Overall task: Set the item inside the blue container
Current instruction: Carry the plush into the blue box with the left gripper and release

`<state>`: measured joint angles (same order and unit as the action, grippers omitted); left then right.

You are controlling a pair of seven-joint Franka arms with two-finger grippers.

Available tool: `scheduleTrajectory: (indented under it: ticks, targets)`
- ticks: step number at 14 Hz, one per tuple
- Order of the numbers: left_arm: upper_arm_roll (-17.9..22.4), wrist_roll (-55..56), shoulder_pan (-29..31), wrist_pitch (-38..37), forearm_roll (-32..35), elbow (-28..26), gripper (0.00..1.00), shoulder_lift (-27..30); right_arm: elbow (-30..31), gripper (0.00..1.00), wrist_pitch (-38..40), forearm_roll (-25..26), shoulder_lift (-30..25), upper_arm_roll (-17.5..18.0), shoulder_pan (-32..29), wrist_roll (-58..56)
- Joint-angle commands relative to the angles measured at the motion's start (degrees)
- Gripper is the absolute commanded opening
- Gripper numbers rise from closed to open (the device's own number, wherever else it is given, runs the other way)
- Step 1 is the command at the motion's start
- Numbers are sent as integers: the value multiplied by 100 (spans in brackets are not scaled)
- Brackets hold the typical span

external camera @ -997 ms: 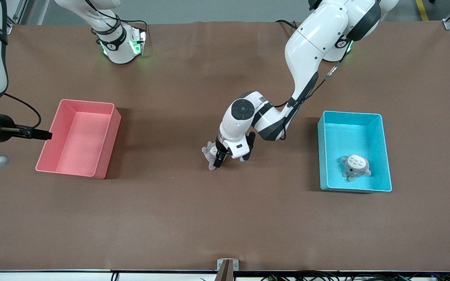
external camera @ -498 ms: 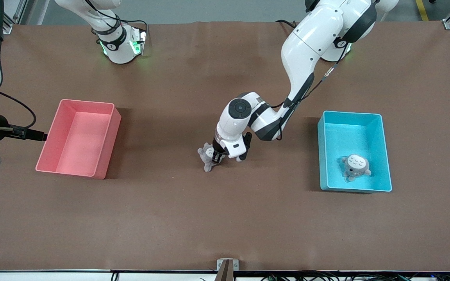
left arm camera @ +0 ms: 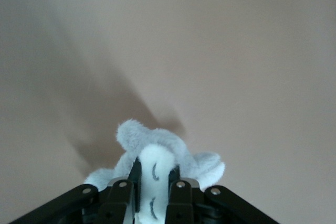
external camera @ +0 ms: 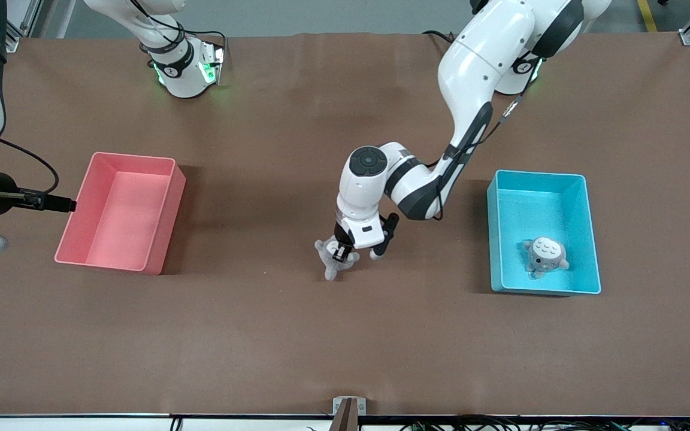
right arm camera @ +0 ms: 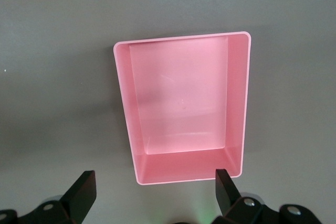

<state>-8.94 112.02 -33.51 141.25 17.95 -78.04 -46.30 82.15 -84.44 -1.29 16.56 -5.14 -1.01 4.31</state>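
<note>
One grey plush toy (external camera: 545, 255) already in light blue rectangular plastic bin (external camera: 584, 233); second grey plush (external camera: 331, 261) pinched shut in left gripper (external camera: 340, 254), well short of bin; right gripper (right arm camera: 152, 192) spread open, waiting over pink bin (right arm camera: 236, 103).

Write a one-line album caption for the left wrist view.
Left end effector shut on a grey plush toy above the brown table.

A brown surface (external camera: 273, 335) carries two bins. The pink bin (external camera: 171, 197) stands toward the right arm's end. The blue container (external camera: 584, 239) stands toward the left arm's end, well apart from it. Between the two bins is a small grey plush toy (external camera: 330, 263); whether it touches the surface cannot be told.
</note>
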Motion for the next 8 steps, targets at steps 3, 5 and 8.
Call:
scheduleTrajectory:
  ticks: [3, 5, 8]
  targets:
    - [-764, -2117, 1431, -939, 103, -527, 0, 1166, 494, 100, -195, 23, -591, 109, -5, 9]
    - [-1414, -3050, 2335, -1536, -106, -615, 0, 1368, 643, 100, -248, 41, -811, 101, 13, 0]
    - [-2469, -4709, 4065, -2187, -178, -1246, 0, 1703, 907, 100, -319, 41, -1118, 101, -31, -44]
